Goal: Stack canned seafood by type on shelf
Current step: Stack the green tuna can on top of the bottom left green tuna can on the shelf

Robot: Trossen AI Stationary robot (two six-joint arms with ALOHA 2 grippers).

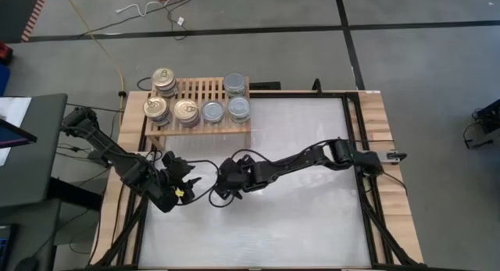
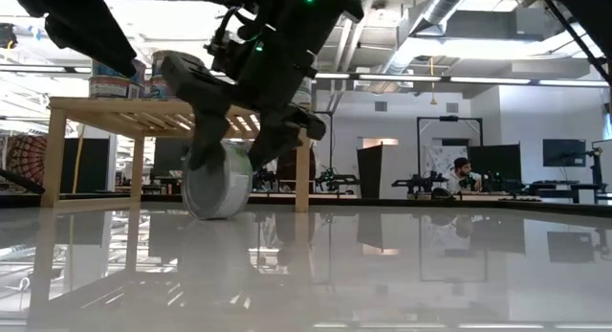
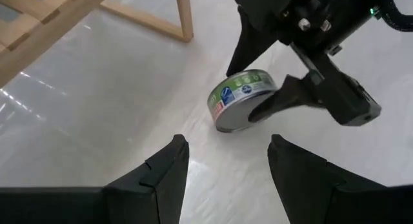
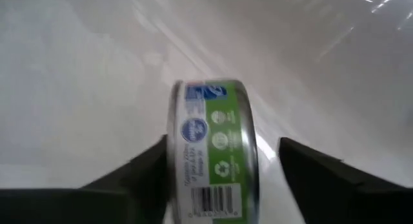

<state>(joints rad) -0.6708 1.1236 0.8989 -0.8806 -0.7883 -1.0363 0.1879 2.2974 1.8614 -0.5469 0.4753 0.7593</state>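
Observation:
A short round can point(image 3: 242, 98) with a green and blue label stands on its edge on the white table, tilted. It also shows in the low view point(image 2: 218, 184) and the right wrist view point(image 4: 213, 159). My right gripper point(image 3: 258, 75) is open and straddles the can, one finger at each flat face. My left gripper point(image 3: 226, 179) is open just left of it and touches nothing. The wooden shelf point(image 1: 199, 91) stands at the table's far left and carries gold-topped cans point(image 1: 164, 82) on its left and silver-topped cans point(image 1: 237, 107) on its right. My right gripper comes at the can from above, slanting, with its fingers across the two flat faces. One finger point(image 4: 151, 169) lies against one face point(image 4: 177, 166). The other finger point(image 4: 303, 162) stands off the far face by a visible gap. The can's rim point(image 2: 215, 215) rests on the table.
The shelf's legs point(image 3: 184, 17) stand just beyond the can. Open slats point(image 1: 201, 90) show between the two groups of cans. The white tabletop point(image 1: 312, 216) spreads to the right and near side. Cables lie on the floor beyond the table.

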